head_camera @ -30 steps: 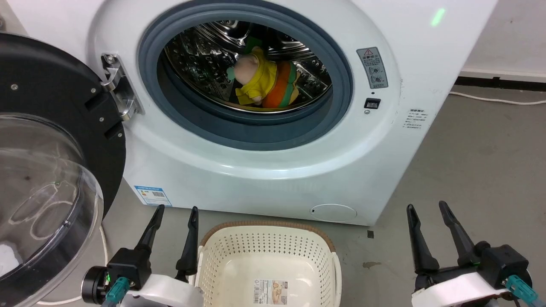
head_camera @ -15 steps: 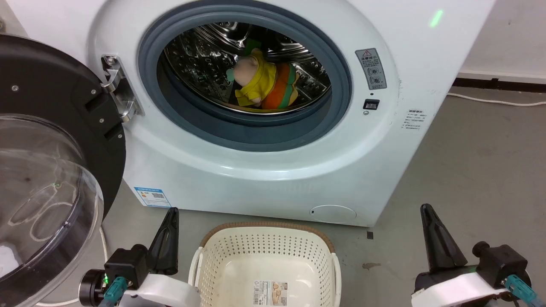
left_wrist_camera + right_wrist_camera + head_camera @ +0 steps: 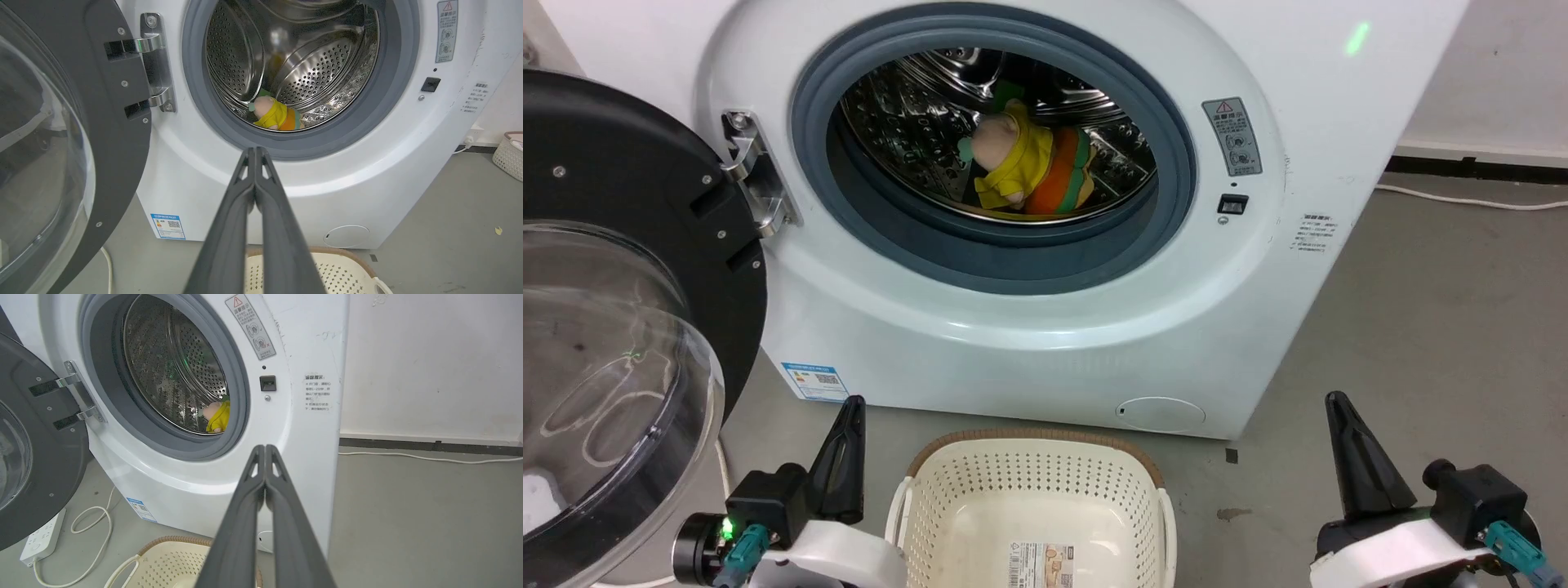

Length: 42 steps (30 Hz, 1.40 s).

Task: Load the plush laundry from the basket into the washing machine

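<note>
Both plush laundry pieces are sitting in the perforated steel drum (image 3: 907,114) of the big white front-loading washing machine (image 3: 1045,343), low down near the drum's front edge, just behind the round grey rubber gasket (image 3: 1013,273). The pinkish-beige soft figure in a yellow garment (image 3: 1013,155) leans against the orange plush burger with green and yellow layers (image 3: 1066,175), and they're touching.

The small cream-white perforated plastic basket with a brown rim (image 3: 1033,437) is on the floor right in front of the machine, with a paper label (image 3: 1045,563) on its inner bottom. The black-framed door with a clear dome window (image 3: 629,163) hangs wide open on the left.

The left gripper (image 3: 853,408) sits beside the basket's left edge and the right gripper (image 3: 1336,404) is well off to its right. Both have their jaws pressed together on nothing, which the wrist views show nicely.

The left wrist view also catches a second pale basket (image 3: 508,155) by the far wall. The right wrist view picks up a white power strip (image 3: 43,537) and a looped white cable (image 3: 94,522) on the floor under the door. From there the gasket hides the burger.
</note>
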Tool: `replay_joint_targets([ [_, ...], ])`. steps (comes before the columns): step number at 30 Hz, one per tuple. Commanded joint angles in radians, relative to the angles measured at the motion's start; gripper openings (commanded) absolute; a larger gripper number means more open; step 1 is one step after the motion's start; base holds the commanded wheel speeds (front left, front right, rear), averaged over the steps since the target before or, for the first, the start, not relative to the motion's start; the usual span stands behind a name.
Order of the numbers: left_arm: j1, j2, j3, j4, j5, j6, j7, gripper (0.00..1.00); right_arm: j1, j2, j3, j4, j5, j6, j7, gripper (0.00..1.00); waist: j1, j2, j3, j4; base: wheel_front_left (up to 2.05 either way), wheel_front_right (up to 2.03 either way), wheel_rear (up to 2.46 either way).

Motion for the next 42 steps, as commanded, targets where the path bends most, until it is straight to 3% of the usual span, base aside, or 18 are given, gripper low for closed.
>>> replay_joint_targets([
  [1,0.006,-0.003,0.006,-0.007,0.008,0.006,0.006,0.0,0.001,0.0,-0.003,-0.007,-0.01,0.0,0.006,0.0,0.0,0.0,-0.001,0.0,0.0,0.0,0.0],
  [42,0.019,-0.013,0.021,-0.055,0.057,0.029,0.087,0.0,0.004,0.0,-0.015,-0.038,-0.072,0.0,0.088,0.0,0.0,0.0,-0.031,0.004,0.0,0.0,0.0],
])
